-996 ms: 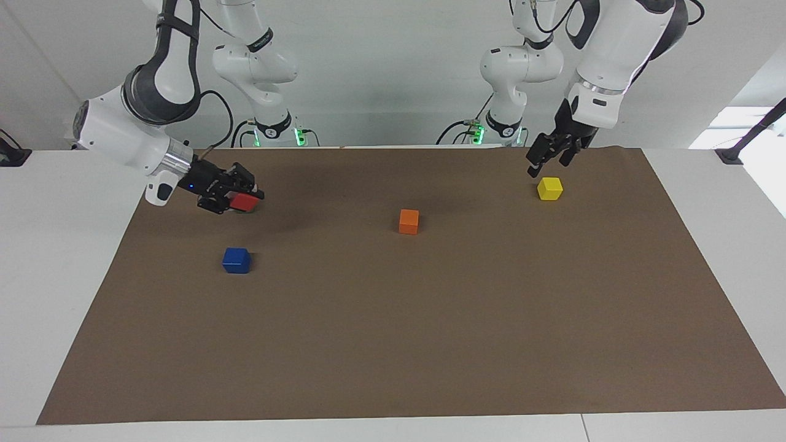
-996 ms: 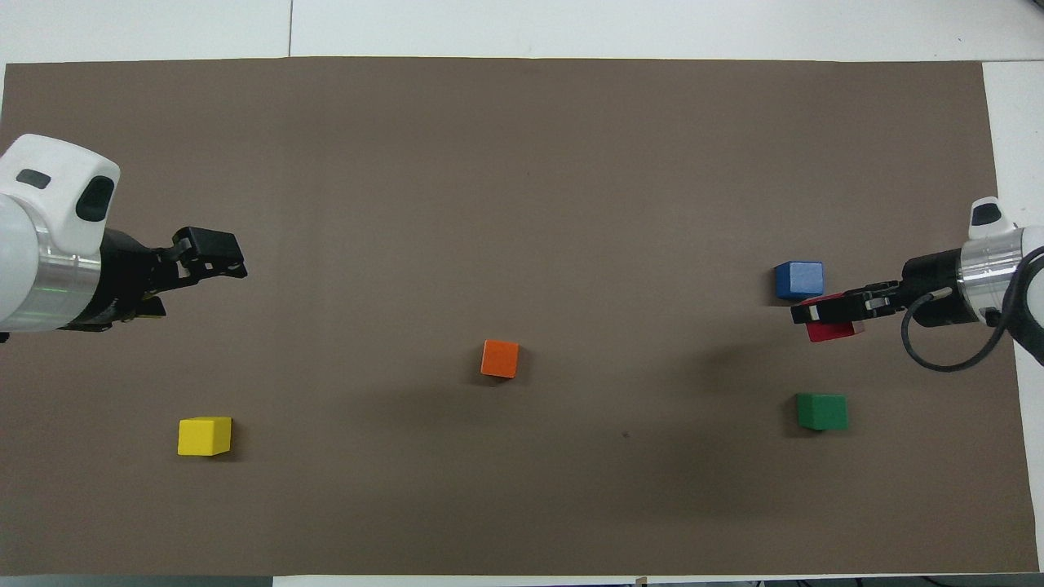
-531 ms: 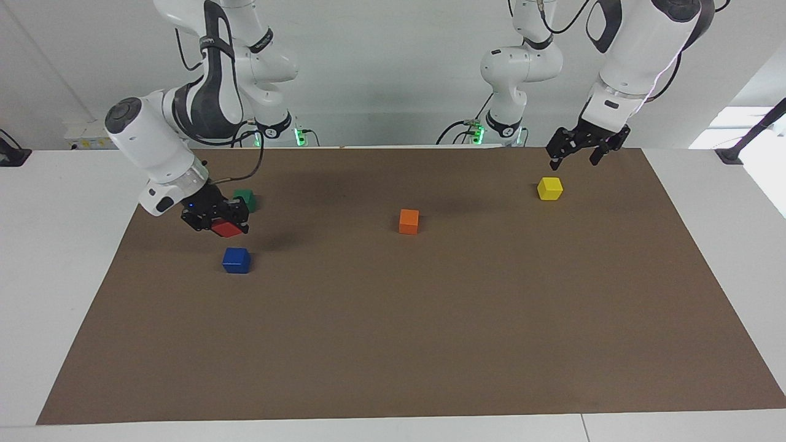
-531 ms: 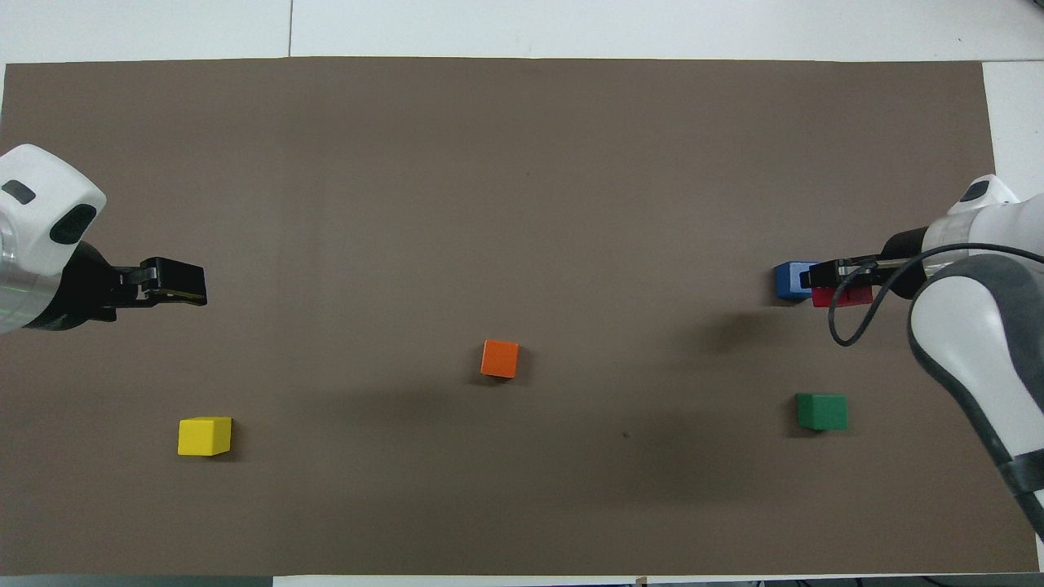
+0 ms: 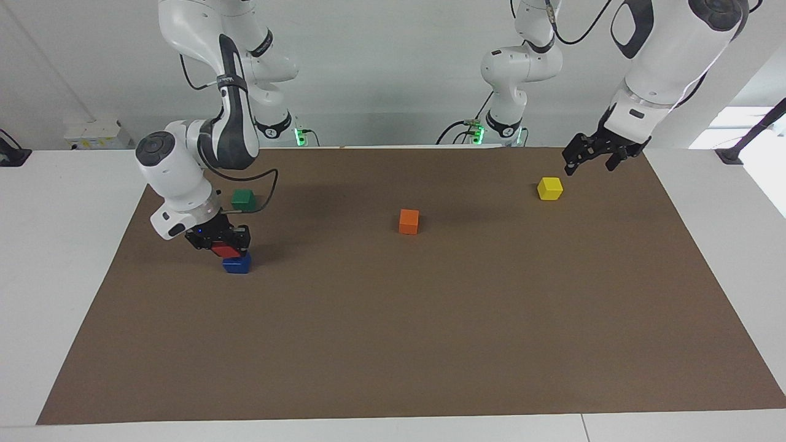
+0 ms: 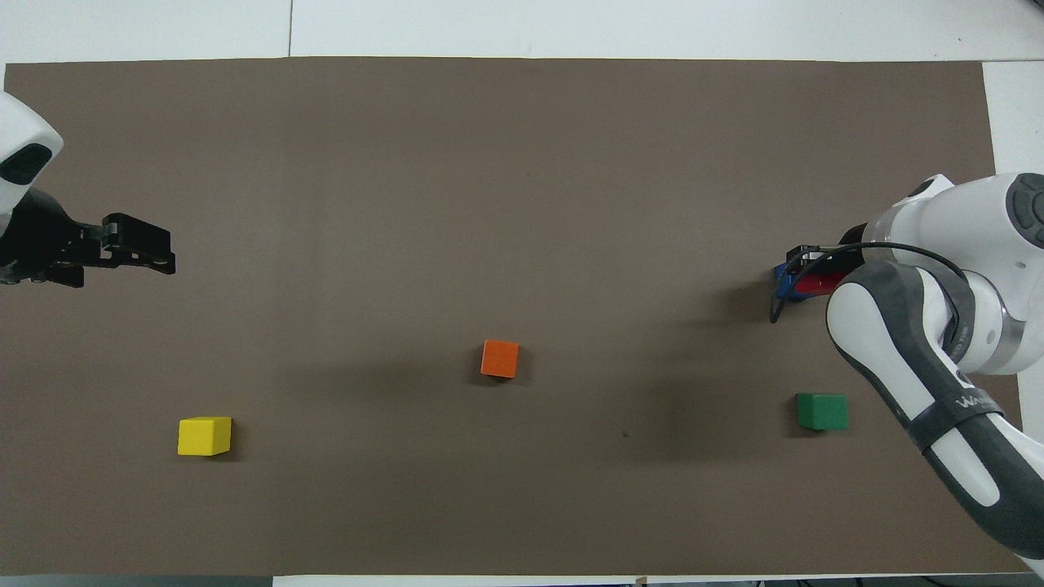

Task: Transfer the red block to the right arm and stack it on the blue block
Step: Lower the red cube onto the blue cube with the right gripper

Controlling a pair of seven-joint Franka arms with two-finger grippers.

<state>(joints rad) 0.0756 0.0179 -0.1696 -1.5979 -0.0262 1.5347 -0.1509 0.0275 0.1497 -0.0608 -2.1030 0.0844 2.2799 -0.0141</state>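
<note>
Right gripper clamps the glossy red block directly over the blue block, near the brown mat's right-arm edge. Left gripper waits over the mat near the yellow cube, jaws apart.

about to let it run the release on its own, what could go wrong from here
1. The small glossy red cube, gripped in the right tool, sits at the small dark-blue cube's top but looks offset toward the right arm's end; released so, it may tip off.
2. Pressing lower could shove the blue cube along the brown paper mat.
3. The left tool waits over the mat near the yellow cube, an unlikely hazard.
</note>
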